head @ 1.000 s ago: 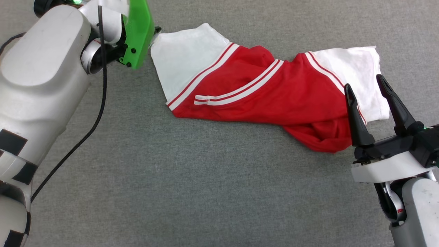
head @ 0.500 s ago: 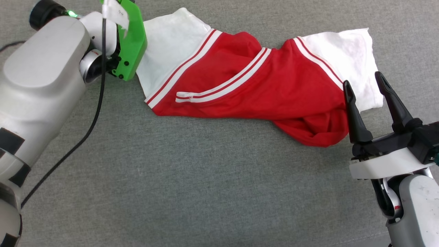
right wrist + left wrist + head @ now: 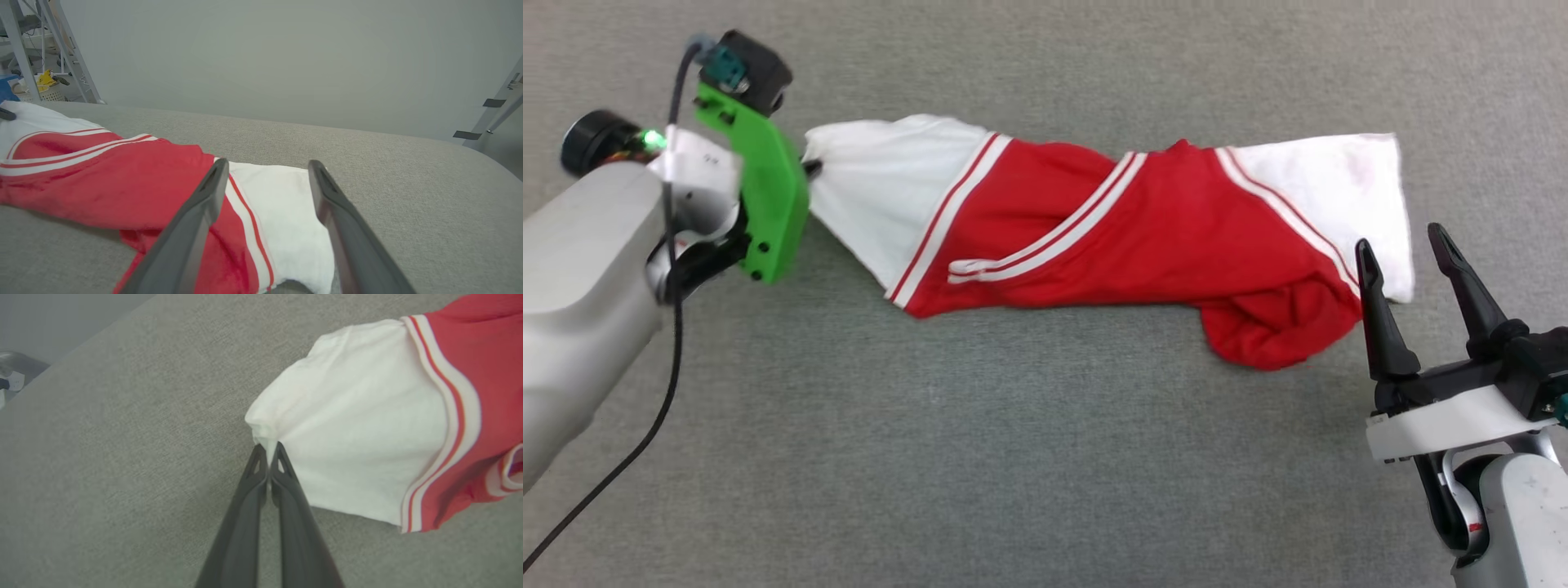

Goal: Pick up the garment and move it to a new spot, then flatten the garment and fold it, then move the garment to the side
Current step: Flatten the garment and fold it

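Garment (image 3: pixel 1111 245) lies twisted across the middle of the table (image 3: pixel 1013 449). It looks light and limp. Left gripper (image 3: pixel 269 446) is pinched shut on one white sleeve edge. Right gripper (image 3: pixel 1399 238) is spread wide beside the opposite sleeve, likely the best second hold.

My left end effector (image 3: pixel 268 448) has closed. Its fingers stood apart a second ago and now pinch the edge of the red-and-white T-shirt's (image 3: pixel 1094 245) white sleeve (image 3: pixel 359 416). In the head view the left arm has swung lower and outward, taking that sleeve with it, so the shirt lies drawn out longer and straighter across the table (image 3: pixel 1013 449). The head camera has shifted as well. The opposite sleeve (image 3: pixel 1339 188) has pulled back, and the outer finger of my right end effector (image 3: pixel 1399 238), which overlapped it, now stands beside its edge.
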You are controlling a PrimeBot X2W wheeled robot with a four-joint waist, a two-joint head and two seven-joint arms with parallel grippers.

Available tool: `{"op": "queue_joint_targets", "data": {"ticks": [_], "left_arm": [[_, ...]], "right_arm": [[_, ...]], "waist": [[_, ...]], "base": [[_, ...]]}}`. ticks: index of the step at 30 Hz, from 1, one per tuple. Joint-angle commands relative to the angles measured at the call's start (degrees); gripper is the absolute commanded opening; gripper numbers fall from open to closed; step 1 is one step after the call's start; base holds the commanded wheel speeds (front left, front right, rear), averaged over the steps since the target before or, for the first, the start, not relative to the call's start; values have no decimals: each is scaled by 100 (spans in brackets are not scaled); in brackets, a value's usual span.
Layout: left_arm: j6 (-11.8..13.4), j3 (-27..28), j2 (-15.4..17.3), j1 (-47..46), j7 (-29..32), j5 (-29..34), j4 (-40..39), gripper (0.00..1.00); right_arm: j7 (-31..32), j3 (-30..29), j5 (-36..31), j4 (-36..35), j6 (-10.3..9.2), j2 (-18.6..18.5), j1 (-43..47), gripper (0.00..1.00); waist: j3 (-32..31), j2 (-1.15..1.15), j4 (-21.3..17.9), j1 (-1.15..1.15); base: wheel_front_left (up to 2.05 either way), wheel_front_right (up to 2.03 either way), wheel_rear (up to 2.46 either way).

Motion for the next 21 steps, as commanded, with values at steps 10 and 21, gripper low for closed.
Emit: {"op": "queue_joint_targets", "data": {"ticks": [10,21], "left_arm": [[304,7,500,1065,-96,-493,203,0],[317,131,-66,1612,-1200,-607,1141,100]], "right_arm": [[-46,0,-10,100,-4,11,85,100],[-27,-72,61,232,-4,-3,210,100]], "waist": [[-221,0,185,0],[-490,0,174,0]], "base": [[0,0,0],[0,0,0]]}}
